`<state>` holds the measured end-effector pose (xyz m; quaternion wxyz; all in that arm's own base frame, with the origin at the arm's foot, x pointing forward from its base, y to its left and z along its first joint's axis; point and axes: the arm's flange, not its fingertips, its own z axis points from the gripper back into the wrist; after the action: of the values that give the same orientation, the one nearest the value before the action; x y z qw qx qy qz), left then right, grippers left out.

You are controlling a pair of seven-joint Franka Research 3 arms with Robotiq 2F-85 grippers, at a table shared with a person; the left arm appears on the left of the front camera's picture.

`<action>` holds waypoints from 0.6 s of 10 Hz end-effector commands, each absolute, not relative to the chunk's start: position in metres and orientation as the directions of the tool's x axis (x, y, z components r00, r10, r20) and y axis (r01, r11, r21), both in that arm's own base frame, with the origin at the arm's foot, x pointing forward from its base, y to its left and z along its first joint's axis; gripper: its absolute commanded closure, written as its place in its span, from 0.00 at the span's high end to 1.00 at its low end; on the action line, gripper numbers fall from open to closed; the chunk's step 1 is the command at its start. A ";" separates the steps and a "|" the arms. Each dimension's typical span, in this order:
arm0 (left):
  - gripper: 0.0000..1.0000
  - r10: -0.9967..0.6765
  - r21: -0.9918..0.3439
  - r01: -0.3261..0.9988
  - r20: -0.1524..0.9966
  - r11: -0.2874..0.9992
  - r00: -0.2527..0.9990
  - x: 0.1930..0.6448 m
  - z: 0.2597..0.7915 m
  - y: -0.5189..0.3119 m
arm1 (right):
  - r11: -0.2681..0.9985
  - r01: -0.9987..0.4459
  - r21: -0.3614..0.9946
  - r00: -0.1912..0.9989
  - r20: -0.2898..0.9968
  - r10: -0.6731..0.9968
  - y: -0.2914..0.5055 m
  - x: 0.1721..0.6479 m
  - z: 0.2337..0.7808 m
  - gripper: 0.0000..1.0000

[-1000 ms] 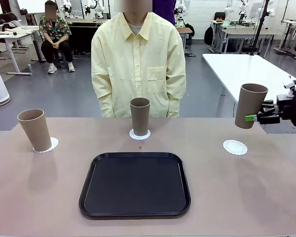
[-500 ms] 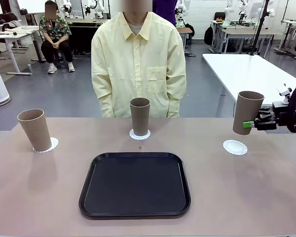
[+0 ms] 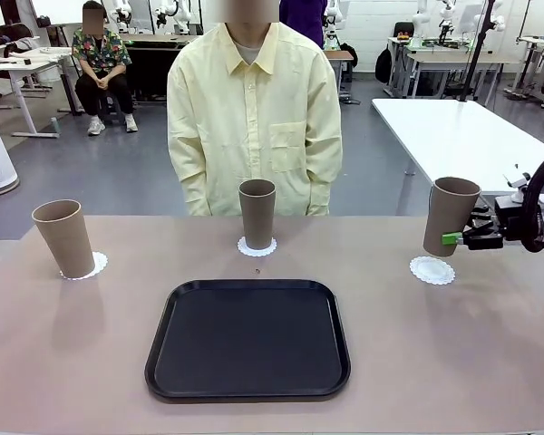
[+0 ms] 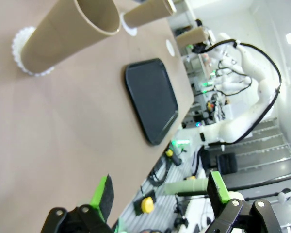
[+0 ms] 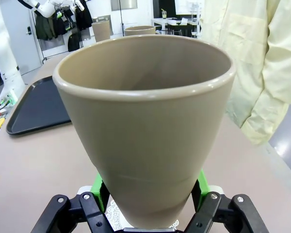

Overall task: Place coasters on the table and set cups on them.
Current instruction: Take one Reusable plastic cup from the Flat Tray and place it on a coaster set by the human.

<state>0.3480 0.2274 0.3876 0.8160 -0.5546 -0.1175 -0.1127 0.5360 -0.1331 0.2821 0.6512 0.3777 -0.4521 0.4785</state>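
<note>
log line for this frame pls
phase: placing last cup | right tool: shut on cup, above bare coaster | left tool: open, holding nothing | other cups: two on coasters | tray: bare

I see my right claw [image 3: 452, 239] bring its cup [image 3: 449, 216] lower and nearer the empty coaster [image 3: 432, 270].

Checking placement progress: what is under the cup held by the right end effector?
The held cup hangs tilted above the right coaster, apparently not yet on it. The coaster's lacy edge shows on the table; the cup's base is just above its far edge.
</note>
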 end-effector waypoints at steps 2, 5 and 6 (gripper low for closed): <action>1.00 -0.057 -0.877 0.317 0.318 0.361 0.946 0.348 0.390 0.226 | 0.211 -0.975 0.064 0.126 0.947 0.296 -0.133 0.545 0.265 0.81; 1.00 -0.057 -0.877 0.317 0.318 0.361 0.946 0.348 0.390 0.226 | 0.207 -0.975 0.082 0.147 0.935 0.323 -0.130 0.549 0.249 0.81; 1.00 -0.057 -0.877 0.317 0.318 0.361 0.946 0.348 0.390 0.226 | 0.206 -0.975 0.088 0.153 0.933 0.325 -0.130 0.548 0.246 0.81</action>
<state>0.3480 0.2274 0.3876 0.8160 -0.5546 -0.1175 -0.1127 0.5427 -0.1291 0.2462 0.6540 0.3908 -0.4290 0.4853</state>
